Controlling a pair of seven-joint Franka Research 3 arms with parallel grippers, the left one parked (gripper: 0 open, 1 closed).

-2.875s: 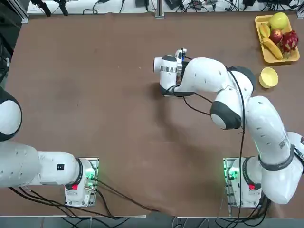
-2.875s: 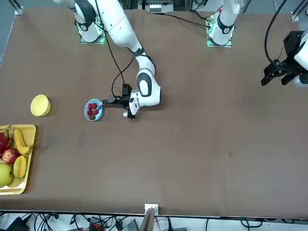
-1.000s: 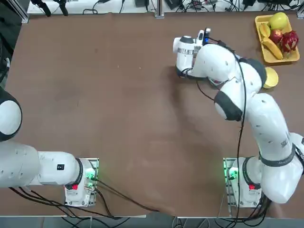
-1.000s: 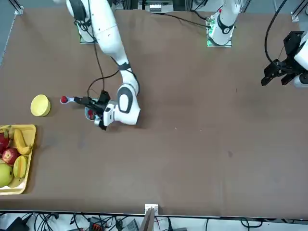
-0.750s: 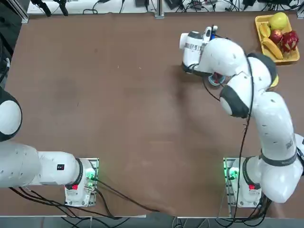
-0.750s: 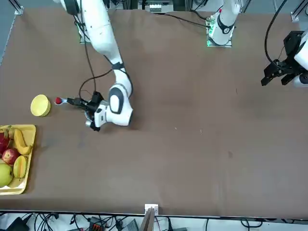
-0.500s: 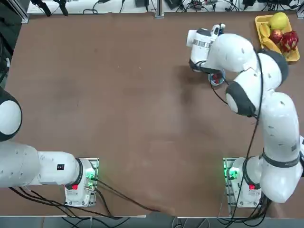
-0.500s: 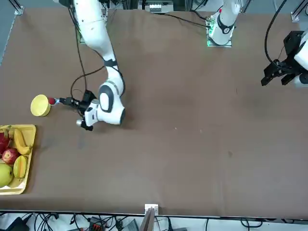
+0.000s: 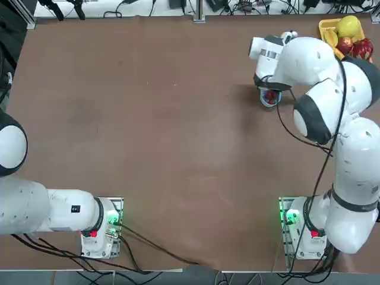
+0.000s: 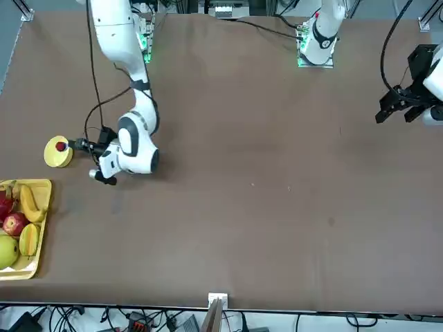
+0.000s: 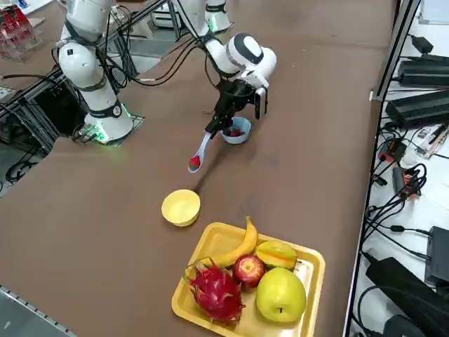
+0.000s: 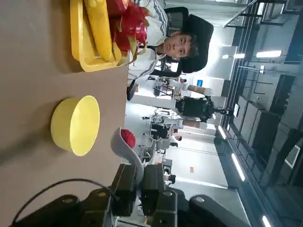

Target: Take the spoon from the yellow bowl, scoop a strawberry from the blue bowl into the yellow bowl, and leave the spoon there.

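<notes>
My right gripper [image 11: 217,124] is shut on the handle of the pale spoon [image 11: 202,150], held in the air. A red strawberry [image 11: 194,163] lies in the spoon's scoop. In the front view the strawberry [image 10: 61,146] overlaps the yellow bowl [image 10: 57,153]. In the right side view the scoop sits short of the yellow bowl [image 11: 181,207] and above the table. The blue bowl [image 11: 236,130] with more strawberries stands just under the gripper, and also shows in the top view [image 9: 270,98]. The wrist view has the spoon [image 12: 128,150] beside the yellow bowl [image 12: 75,124].
A rectangular yellow fruit tray [image 11: 205,240] with a banana, an apple and a dragon fruit lies just past the yellow bowl, at the table's corner [image 9: 326,27]. Cables and power bricks [image 11: 421,105] run along the table's edge. A seated person [image 12: 176,43] shows beyond the table.
The right arm has swung from over the blue bowl toward the yellow bowl, carrying the spoon with the strawberry in it. The blue bowl now shows partly uncovered in the top view.
</notes>
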